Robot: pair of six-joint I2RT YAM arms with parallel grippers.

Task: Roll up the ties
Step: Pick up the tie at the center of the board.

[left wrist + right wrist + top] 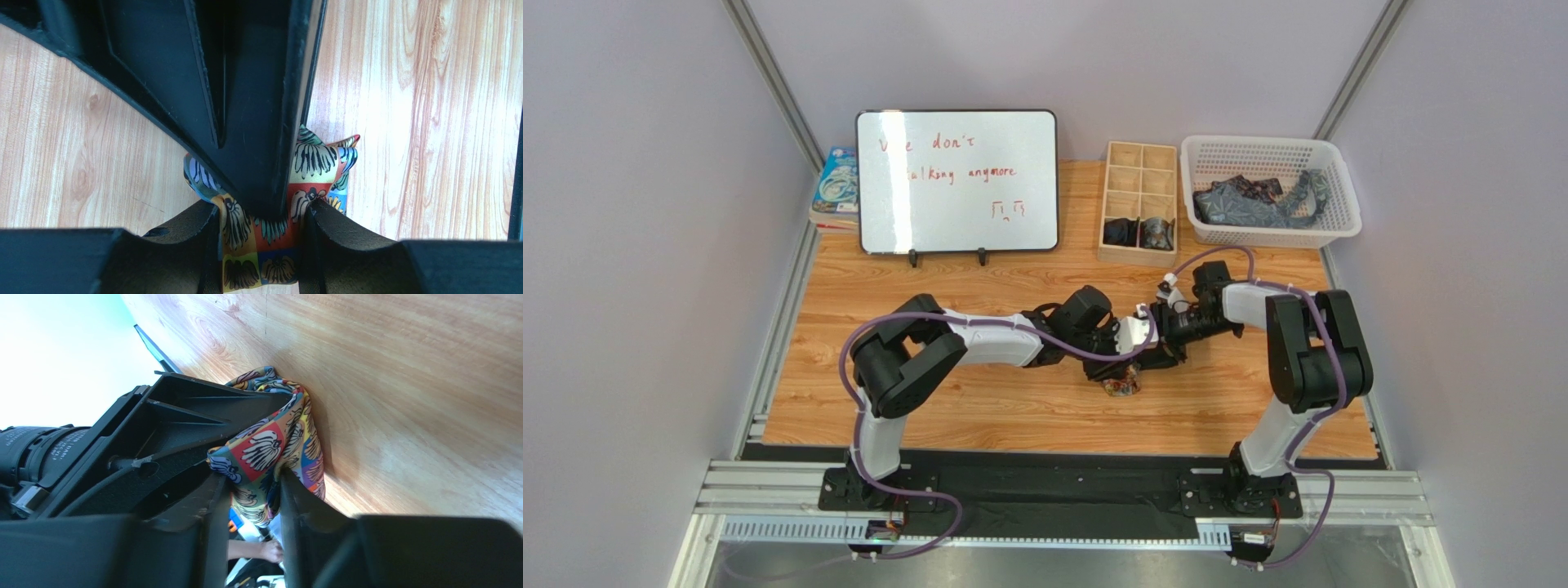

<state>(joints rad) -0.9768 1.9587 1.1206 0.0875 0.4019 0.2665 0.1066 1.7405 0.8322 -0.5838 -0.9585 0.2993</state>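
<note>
The multicoloured floral tie (1122,387) is bunched into a small wad on the wooden table, between both grippers. In the left wrist view my left gripper (261,215) is shut on the tie (319,162), its fabric squeezed between the two pads. A finger of the right gripper comes down into the wad from above. In the right wrist view my right gripper (255,478) is shut on the same tie (264,447), close to the tabletop. In the top view the left gripper (1109,355) and the right gripper (1155,343) meet over the tie.
A white basket (1271,153) at the back right holds dark ties (1253,202). A wooden divided box (1140,184) beside it has two dark rolled ties (1136,230) in its near cells. A whiteboard (957,181) stands at the back left.
</note>
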